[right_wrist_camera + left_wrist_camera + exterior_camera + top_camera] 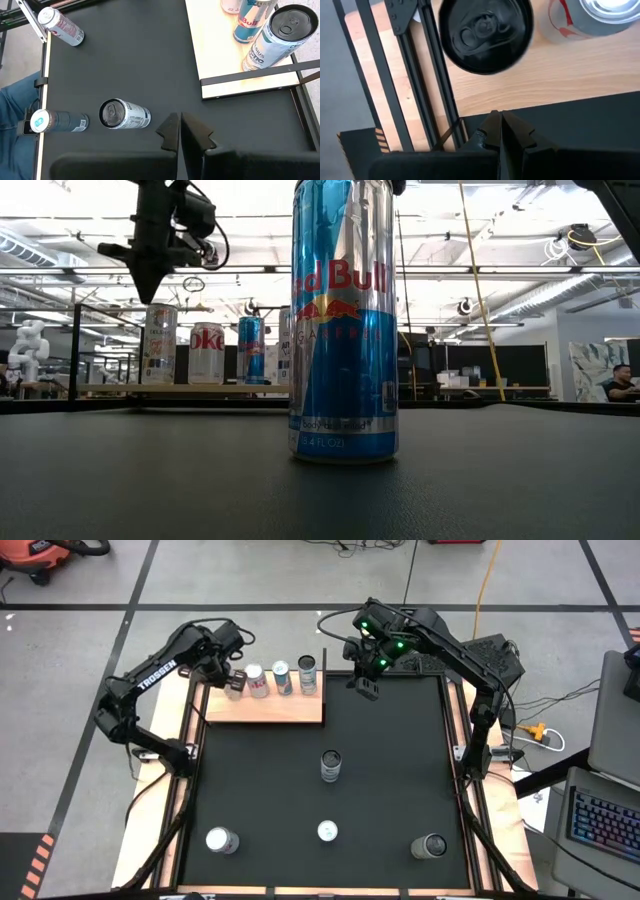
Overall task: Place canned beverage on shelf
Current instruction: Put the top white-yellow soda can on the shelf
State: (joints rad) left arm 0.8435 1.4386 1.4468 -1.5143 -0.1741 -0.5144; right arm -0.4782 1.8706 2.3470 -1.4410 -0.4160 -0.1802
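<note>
My left gripper [233, 683] hangs over the far-left corner of the shelf [265, 710], at about ten o'clock from the mat's middle, with its fingers pressed together and holding nothing; through its wrist camera I look straight down on a black-topped can [485, 35] standing on the light wood. Moving rightward along the shelf, a white-and-red can [258, 681], a blue can [282, 677] and a pale can [306, 675] stand in a row, so four are already placed. Out on the black mat [380, 770] four more wait: one at seven o'clock [221, 840], a tall one near the centre [330, 766], a slim blue-and-silver one at six o'clock [327, 831] that fills the low view, and one at five o'clock [432, 846]. My right gripper [366, 686] hovers at twelve o'clock, just beside the shelf's right end, also closed and empty. I judge these cans to be rigid but thin-walled, smooth and somewhat slippery, moderately heavy if full, and prone to tipping because they are tall and narrow. I would open wide, take one around the middle of its body, and squeeze only firmly enough not to dent it.
</note>
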